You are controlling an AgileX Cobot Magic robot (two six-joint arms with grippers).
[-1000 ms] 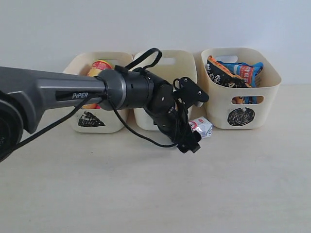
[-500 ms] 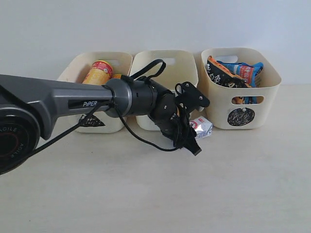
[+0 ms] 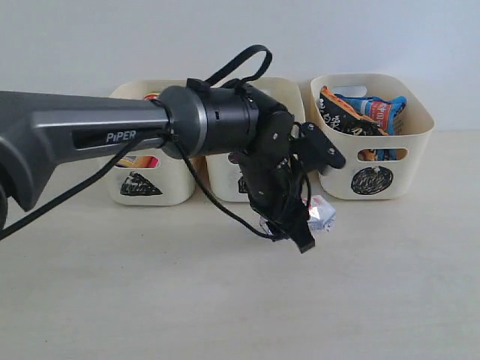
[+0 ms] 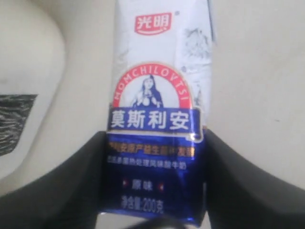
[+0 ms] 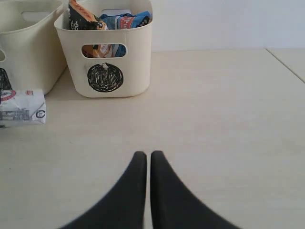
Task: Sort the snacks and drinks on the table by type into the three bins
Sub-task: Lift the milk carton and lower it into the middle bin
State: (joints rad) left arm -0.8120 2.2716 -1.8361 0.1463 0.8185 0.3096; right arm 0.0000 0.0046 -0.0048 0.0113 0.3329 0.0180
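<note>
Jaws of the left gripper clamp the blue end of the blue-and-white carton, which is low just in front of the middle bin; the right gripper is pinched closed on nothing. I judge the carton should rise well clear of the rim before crossing over it, under a light squeeze.

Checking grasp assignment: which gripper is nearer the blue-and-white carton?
Left. The left gripper has its fingers on both sides of the blue-and-white carton; the right gripper sits shut over the table, well apart from it.
</note>
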